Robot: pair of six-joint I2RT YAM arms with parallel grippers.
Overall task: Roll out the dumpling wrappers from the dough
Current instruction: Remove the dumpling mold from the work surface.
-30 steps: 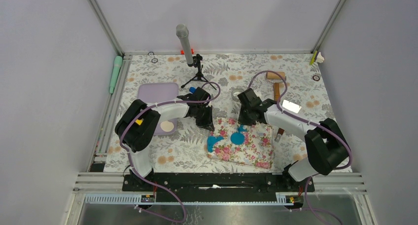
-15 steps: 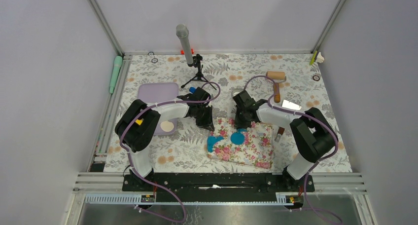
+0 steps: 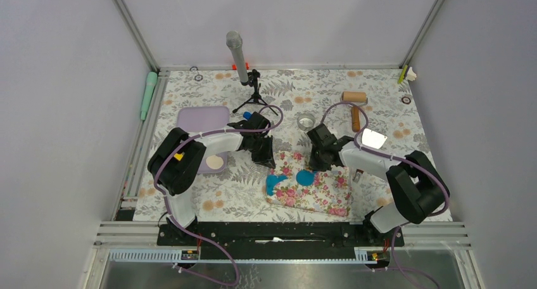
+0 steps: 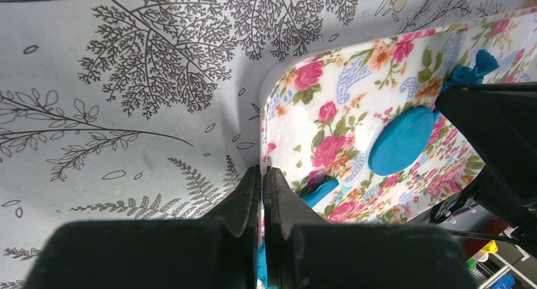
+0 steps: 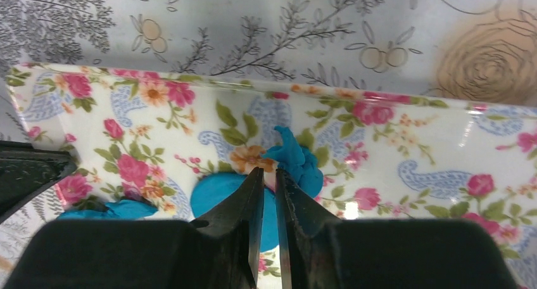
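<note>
A round blue dumpling wrapper point(image 3: 306, 177) lies on the floral pink mat point(image 3: 316, 191). It also shows in the left wrist view point(image 4: 402, 140) and the right wrist view point(image 5: 218, 194). A small lump of dough point(image 5: 297, 162) sits just beyond it, and a ragged dough scrap point(image 3: 275, 183) lies at the mat's left. My left gripper point(image 4: 261, 170) is shut on the mat's far left edge. My right gripper point(image 5: 269, 173) is shut and empty, with its tips low over the wrapper's edge beside the lump. The wooden roller point(image 3: 354, 100) lies at the far right.
A metal ring cutter point(image 3: 306, 120) stands behind the mat. A purple tray point(image 3: 201, 121) with a tan disc point(image 3: 215, 162) sits at the left. A microphone on a tripod point(image 3: 253, 92) stands at the back. A green tool point(image 3: 148, 92) lies on the left rail.
My right gripper came nearer and down over the mat's far edge. My left gripper has kept its hold on the mat.
</note>
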